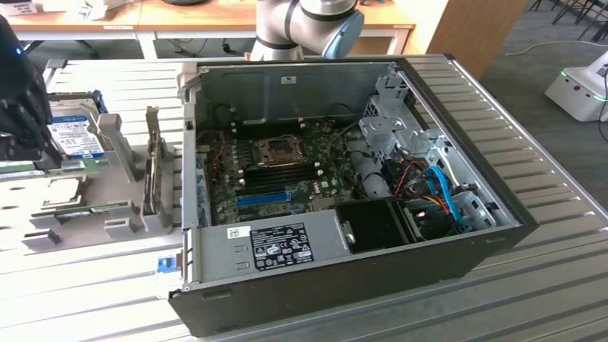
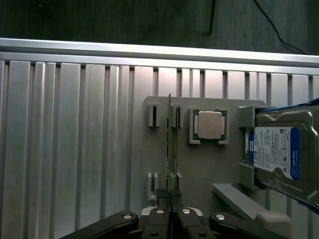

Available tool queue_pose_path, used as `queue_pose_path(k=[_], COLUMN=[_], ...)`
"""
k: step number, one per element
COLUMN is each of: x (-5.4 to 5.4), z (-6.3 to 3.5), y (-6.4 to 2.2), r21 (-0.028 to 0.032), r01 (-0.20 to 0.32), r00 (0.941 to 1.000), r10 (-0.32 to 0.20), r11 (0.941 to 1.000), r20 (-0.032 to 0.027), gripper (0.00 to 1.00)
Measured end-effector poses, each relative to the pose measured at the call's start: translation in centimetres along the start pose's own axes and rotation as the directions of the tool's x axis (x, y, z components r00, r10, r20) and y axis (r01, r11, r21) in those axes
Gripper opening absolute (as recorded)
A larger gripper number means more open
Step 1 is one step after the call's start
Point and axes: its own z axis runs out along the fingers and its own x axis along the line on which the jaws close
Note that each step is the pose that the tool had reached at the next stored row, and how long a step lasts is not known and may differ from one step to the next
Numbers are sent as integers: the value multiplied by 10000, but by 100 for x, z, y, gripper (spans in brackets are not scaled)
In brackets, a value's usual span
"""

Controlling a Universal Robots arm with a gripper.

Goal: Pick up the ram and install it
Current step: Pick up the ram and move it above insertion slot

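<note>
Pincer (image 2: 170,196) clamped on the ram (image 2: 169,139), in the air above its grey holder (image 2: 199,169) (nine o'clock from the open computer case (image 1: 380,271), exterior view). Seemingly already lifted; installation undone.

Ribbed metal bench (image 1: 542,285): open computer case (image 1: 380,278) lies mid-bench. Grey parts holder (image 2: 199,169) lies beside it, near one bench edge.

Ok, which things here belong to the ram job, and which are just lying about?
Job: the ram, in the air above the grey holder; the gripper, shut on its middle; the open computer case with its motherboard.
Lying about: the processor chip; the hard drive with a blue label.
</note>
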Motion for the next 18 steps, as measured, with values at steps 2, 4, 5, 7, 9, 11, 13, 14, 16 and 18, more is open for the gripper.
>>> queue_pose_path(k=[2,4,5,7,9,11,13,14,16,18], x=[-5,-10,-12,-16,-19,-21,-22,-23,-23,-23], z=[-47,-91,-112,-153,-191,-223,-252,-263,-266,-267], y=[0,1,1,2,1,1,1,1,1,1], r21=[0,0,0,0,0,0,0,0,2,2], r01=[1,0,0,-1,-1,0,0,1,1,1], r00=[10000,10000,10000,10000,10000,10000,10000,10000,10000,10000], r10=[-1,0,0,1,1,0,0,-1,-1,-1], r11=[10000,10000,10000,10000,10000,10000,10000,10000,10000,10000], r20=[4,7,8,11,15,17,18,18,19,19], gripper=[12,12,12,12,12,12,12,12,12,12])
